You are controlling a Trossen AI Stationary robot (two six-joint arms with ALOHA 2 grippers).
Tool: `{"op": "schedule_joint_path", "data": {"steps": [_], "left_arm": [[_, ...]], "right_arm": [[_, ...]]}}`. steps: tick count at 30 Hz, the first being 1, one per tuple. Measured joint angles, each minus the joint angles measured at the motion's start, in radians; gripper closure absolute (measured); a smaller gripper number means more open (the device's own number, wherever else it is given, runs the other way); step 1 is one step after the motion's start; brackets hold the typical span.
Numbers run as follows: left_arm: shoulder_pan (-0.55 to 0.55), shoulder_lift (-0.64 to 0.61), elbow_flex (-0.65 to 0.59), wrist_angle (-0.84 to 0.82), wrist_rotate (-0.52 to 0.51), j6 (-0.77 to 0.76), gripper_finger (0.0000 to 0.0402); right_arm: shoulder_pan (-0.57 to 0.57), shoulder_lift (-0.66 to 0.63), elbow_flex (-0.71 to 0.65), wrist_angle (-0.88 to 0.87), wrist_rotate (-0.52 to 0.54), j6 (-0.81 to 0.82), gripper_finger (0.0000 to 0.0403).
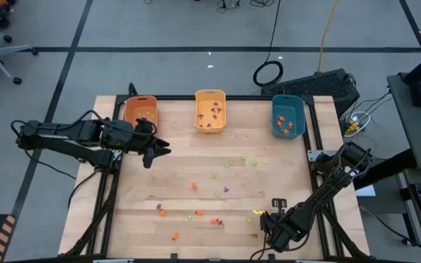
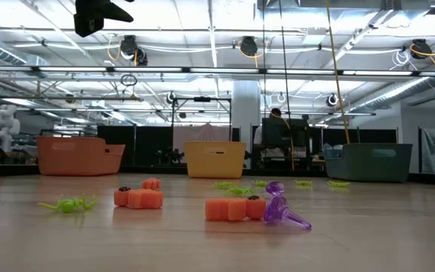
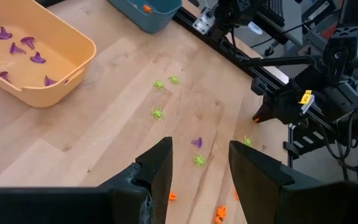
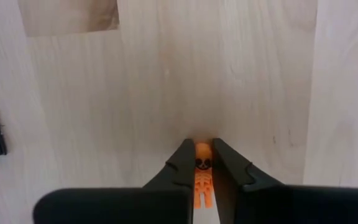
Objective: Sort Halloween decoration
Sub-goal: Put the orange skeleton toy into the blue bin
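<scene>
One tiny orange skeleton [image 4: 202, 171] sits lengthwise between the right gripper's [image 4: 202, 163] pinching fingers, probably far from the teal bin [image 1: 288, 117]; left gripper [image 3: 199, 165] gapes, empty

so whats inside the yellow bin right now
The yellow bin holds only purple trinkets, witch-hat shaped; six or so show in the left wrist view. Its near wall hides part of the floor, so more may lie there. No orange or green pieces are visible inside.

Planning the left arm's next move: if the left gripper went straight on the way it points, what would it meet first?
Probably the bare table. The open left gripper tilts down at it, with a light green trinket and a purple trinket nearest that line; depth is unclear.
</scene>
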Motion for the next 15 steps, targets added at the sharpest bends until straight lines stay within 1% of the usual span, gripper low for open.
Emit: {"op": "schedule_joint_path", "data": {"steps": [7, 15], "left_arm": [[0.0, 0.0, 0.0, 0.0, -0.003, 0.002, 0.0245], [0.0, 0.0, 0.0, 0.0, -0.008, 0.0, 0.0245]], "right_arm": [[-0.014, -0.032, -0.004, -0.012, 0.0, 0.019, 0.0393], [-0.068, -0.123, -0.004, -0.011, 0.008, 0.004, 0.0393]]}}
